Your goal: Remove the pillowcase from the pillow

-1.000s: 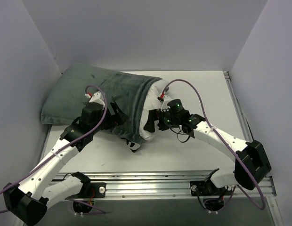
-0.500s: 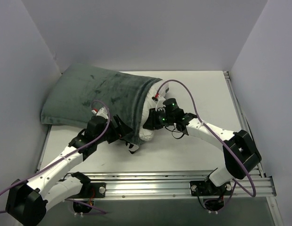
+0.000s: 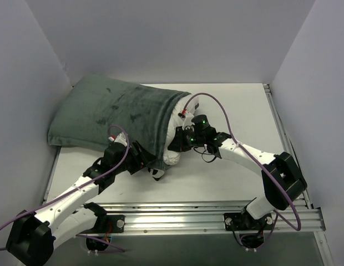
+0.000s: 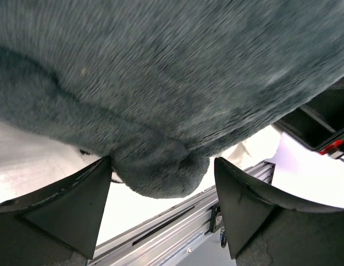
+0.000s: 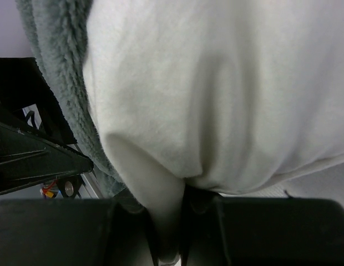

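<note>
1. Top external view shows us the pillowcase (image 3: 114, 111), grey-green face up, lying across the left and far part of the table (image 3: 238, 111). The pillow (image 3: 173, 156) pokes out white at its open right-hand mouth.
2. Our right gripper (image 3: 178, 142) is at that exposed end. In the right wrist view its fingers are pressed together on a pinched ridge of white cloth, so we read it as clamped on the pillow.
3. Our left gripper (image 4: 161, 166) sits at the near hem of the pillowcase. The left wrist view shows its fingers (image 4: 72, 210) spread wide, with a rolled fold of grey-green plush hanging between them, not yet nipped.
4. We judge the step in hand to be taking a hold on each piece: the pillow is secured and the sleeve is not. The task looks early, since most of the pillow lies inside the sleeve.
5. The next move, as we see it, calls for the left fingers to close on that fold alone, catching no pillow cloth beneath. The arms would then draw apart, sleeve to the left and pillow to the right. The plush may slip from a shallow pinch.
</note>
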